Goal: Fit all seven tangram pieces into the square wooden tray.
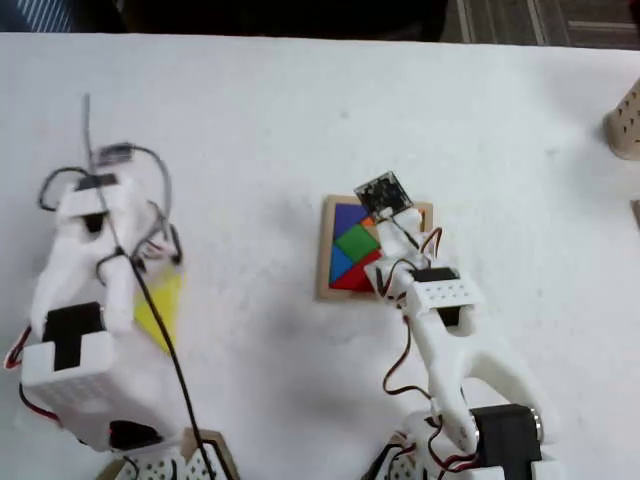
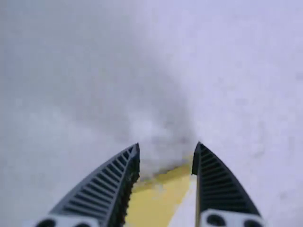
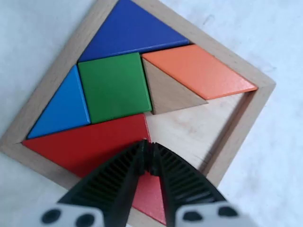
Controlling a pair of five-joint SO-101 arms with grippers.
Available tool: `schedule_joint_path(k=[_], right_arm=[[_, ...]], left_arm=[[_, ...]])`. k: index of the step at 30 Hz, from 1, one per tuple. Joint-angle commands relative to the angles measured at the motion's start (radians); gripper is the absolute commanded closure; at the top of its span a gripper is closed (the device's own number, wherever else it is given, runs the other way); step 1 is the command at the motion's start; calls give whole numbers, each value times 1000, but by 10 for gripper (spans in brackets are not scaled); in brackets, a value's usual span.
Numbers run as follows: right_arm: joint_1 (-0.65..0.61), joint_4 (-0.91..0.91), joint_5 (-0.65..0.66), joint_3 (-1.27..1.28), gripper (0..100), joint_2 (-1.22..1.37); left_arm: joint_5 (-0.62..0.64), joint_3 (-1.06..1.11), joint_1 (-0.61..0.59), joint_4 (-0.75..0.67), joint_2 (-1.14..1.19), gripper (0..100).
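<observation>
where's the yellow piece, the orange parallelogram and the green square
yellow piece [image 1: 168, 300], high view, its visible middle
orange parallelogram [image 3: 199, 71], right wrist view, its middle
green square [image 3: 113, 87], right wrist view, its middle

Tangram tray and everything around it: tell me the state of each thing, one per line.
wooden tray: six pieces seated, one gap unfilled.
yellow piece: flat on the table, outside the tray.
left gripper: open, with the yellow piece's end between its fingers.
right gripper: shut, holding nothing, over the red piece.
</observation>
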Motion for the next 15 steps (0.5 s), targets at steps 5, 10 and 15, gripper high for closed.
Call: schedule_joint_path(k=[5,10,15], right_arm=[[-33,4,12,8,981,2],[-33,5,12,8,981,2],[-30,5,12,8,981,2]], left_arm=[[135,-187,-113,38,-10,811],[-46,-241,-108,160,-12,683],[-361,-204,-107,176,-12,600]])
